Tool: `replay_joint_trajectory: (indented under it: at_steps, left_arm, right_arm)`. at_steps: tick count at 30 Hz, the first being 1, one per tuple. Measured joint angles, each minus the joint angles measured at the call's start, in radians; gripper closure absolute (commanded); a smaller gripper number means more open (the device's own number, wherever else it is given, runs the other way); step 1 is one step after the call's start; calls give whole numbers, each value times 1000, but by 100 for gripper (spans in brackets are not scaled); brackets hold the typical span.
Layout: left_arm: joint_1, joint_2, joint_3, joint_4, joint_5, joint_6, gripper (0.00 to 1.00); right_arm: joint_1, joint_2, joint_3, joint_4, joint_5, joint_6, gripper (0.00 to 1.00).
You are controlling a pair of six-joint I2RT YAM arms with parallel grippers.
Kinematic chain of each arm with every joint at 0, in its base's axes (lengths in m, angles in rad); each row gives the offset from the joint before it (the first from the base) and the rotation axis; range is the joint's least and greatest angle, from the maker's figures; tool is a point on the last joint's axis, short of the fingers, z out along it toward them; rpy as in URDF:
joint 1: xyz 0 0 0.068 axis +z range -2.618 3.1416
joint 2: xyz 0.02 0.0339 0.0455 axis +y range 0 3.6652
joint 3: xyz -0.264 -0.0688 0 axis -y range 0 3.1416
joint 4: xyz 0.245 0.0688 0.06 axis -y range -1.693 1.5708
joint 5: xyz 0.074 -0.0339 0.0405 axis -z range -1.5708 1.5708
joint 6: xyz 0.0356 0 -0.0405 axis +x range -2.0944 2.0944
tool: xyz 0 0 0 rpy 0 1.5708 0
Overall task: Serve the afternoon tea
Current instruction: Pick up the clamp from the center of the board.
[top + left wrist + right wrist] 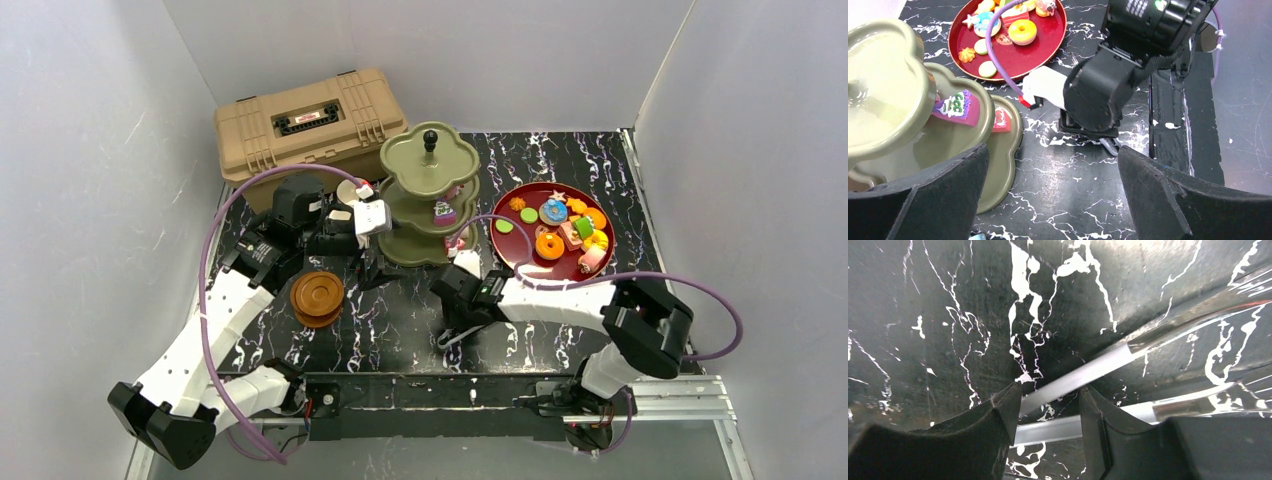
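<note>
Afternoon tea stand (408, 160): stood at the back middle of the black marbled table (400, 330), just in front of the tan toolbox (310, 120). A purple-iced cake piece (955, 106) lay on its middle tier and a red piece (1001, 120) on the bottom tier.
Toy cakes and donuts (549, 244): most lay on the red tray (520, 257) to the stand's right, not yet served.
Saucers (317, 297): a brown stack left of centre, beside the left arm and apart from the stand.
Left gripper (1053, 155): fingers were spread wide with nothing between them, just beside the stand's bottom tier.
Right gripper (1050, 395): pointed down at the table in front of the stand, fingers part-way apart and astride two metal strips (1098, 367), probably tongs. They had not yet pinched the metal.
Risk, tongs: thin smooth metal on a slick top could skid or twist out if the fingers closed off-centre or caught only one strip.
Risk, stand: the open fingers sat so near the scalloped rim that a small drift could nudge it and roll the cakes off.
Risk, arms: both wrists were close together, so a lift by the right could clip the left.
Risk, cable: the purple cable (991, 50) crossed over the tray and could drag a cake.
</note>
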Motion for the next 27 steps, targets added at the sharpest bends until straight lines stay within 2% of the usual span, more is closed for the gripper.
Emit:
replay_joint_trajectory:
  at_steps: [6,7,10,12,18,27]
  left_arm:
    - [0,-6,0,-6,-4,-3,1]
    - [0,-6,0,-7,-4,-3,1]
    - [0,-8,0,-13,-4,-3,1]
    - [0,-10,0,-15,-5,-4,1]
    - [0,-23,0,-29,-2,-2,1]
    - [0,-54,-33,-57,95,50,1]
  right_arm:
    - [45,41,4,-23,37,13,49]
    - [45,48,7,-24,43,14,52]
    - [45,76,33,-24,56,11,83]
    - [45,95,53,-23,67,-3,97]
    - [46,62,40,-46,61,-53,99]
    - [52,-311,-4,-87,-59,-192,99]
